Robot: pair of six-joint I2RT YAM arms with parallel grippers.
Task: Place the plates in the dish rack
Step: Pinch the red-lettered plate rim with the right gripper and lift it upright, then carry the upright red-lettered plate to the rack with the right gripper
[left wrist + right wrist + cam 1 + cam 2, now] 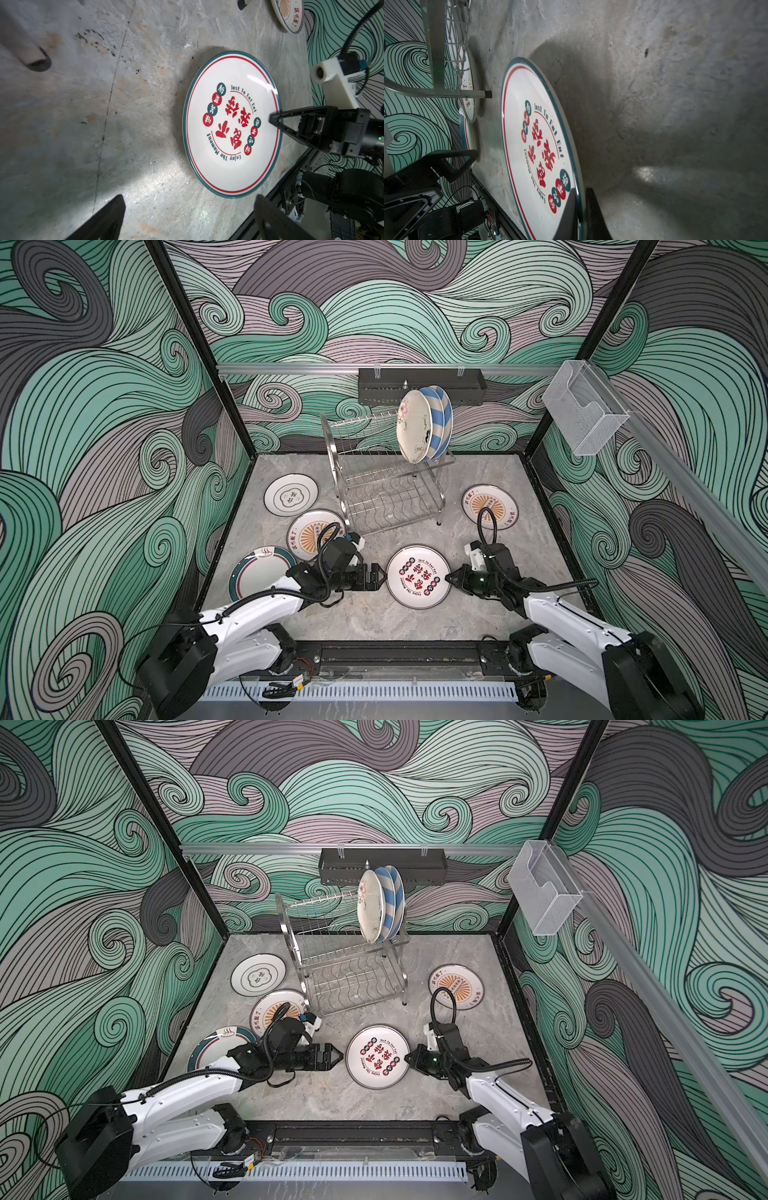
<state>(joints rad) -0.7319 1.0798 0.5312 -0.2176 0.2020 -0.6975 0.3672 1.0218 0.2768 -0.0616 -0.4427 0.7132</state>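
Now the right hand (449, 577) is clamped on the rim of the red-lettered plate (417, 576), which lies flat near the front edge of the surface (374, 622). The left hand (379, 575) stands open just beside the opposite rim. Such a shallow pinch on glazed ceramic may slip on lifting, dropping the plate or striking the rack (374, 489).
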